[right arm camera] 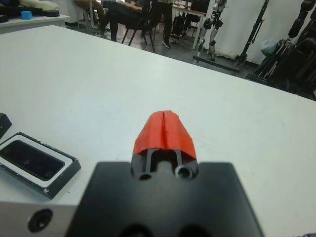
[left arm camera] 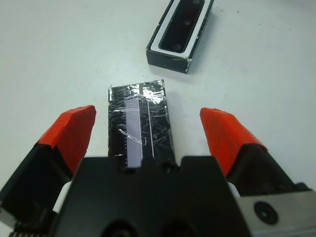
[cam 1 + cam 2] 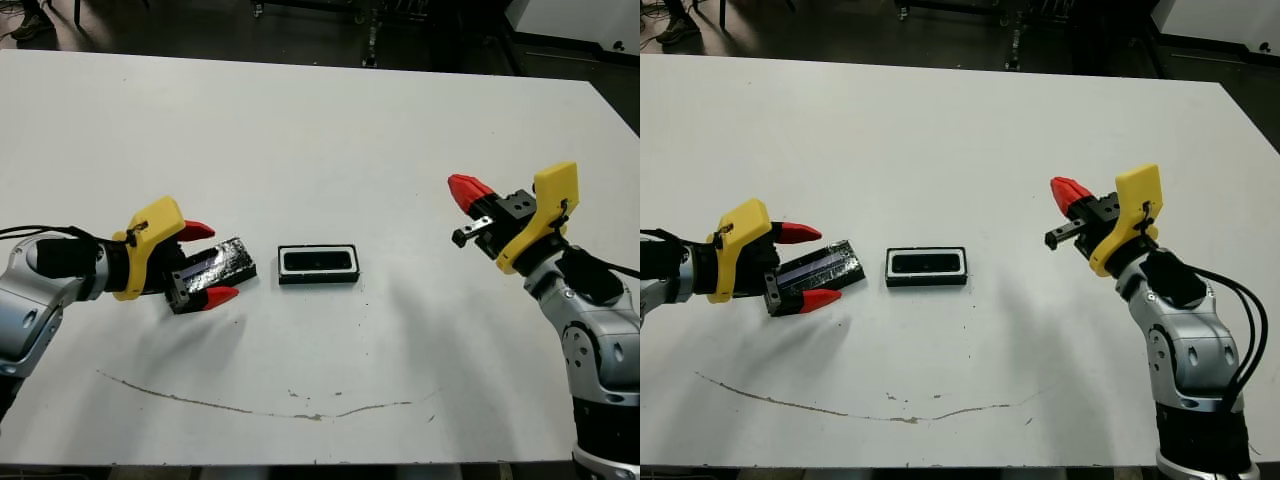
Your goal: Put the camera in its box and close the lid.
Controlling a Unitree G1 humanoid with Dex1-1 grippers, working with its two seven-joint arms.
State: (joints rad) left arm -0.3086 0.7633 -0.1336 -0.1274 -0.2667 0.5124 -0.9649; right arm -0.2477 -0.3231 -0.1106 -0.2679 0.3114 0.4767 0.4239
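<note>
Left gripper (image 3: 204,264) gapes wide around the glossy lid (image 3: 215,264), gripping nothing; squeeze crookedly and it skids toward the box (image 3: 318,265). Right gripper (image 3: 466,198) pinched empty.

— What can't be made out here?

— The near end of the lid (image 2: 140,121) goes under the black body of the left gripper (image 2: 148,136), so that end is hidden. In the right wrist view the box (image 1: 37,165) is cut by the picture's left edge.

— And the camera?

— The camera (image 3: 318,261) lies in the box as a dark slab; its screen cannot be told. The people beyond the worktop (image 1: 207,98) are cut off at the top edge.
</note>
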